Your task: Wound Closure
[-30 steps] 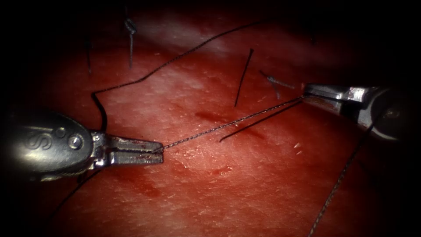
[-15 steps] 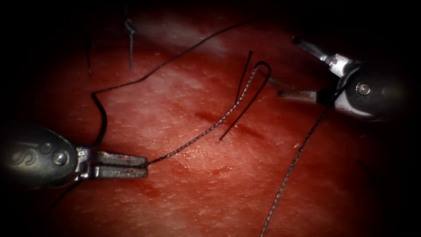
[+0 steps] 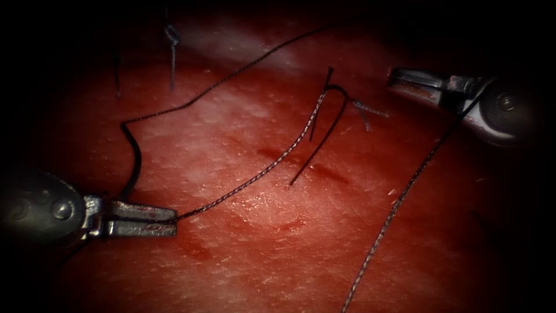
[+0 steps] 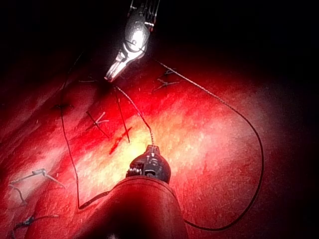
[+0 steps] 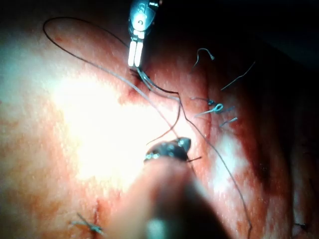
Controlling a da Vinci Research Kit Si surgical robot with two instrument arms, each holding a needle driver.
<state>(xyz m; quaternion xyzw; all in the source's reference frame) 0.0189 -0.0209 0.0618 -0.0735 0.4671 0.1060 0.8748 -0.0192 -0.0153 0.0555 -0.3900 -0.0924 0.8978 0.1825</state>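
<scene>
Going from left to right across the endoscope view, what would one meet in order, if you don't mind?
Left tool, jaws shut on the thread → the thread's bend → knotted cut ends → right tool, holding nothing.

The endoscope looks down from above and in front, close over the tissue (image 3: 301, 232), left pincer (image 3: 145, 220) at eight o'clock, right pincer (image 3: 414, 86) at two. Each wrist camera sights along its own shaft, very near. All three share the thread (image 3: 255, 177) and the cut (image 3: 324, 169) between the pincers.
</scene>
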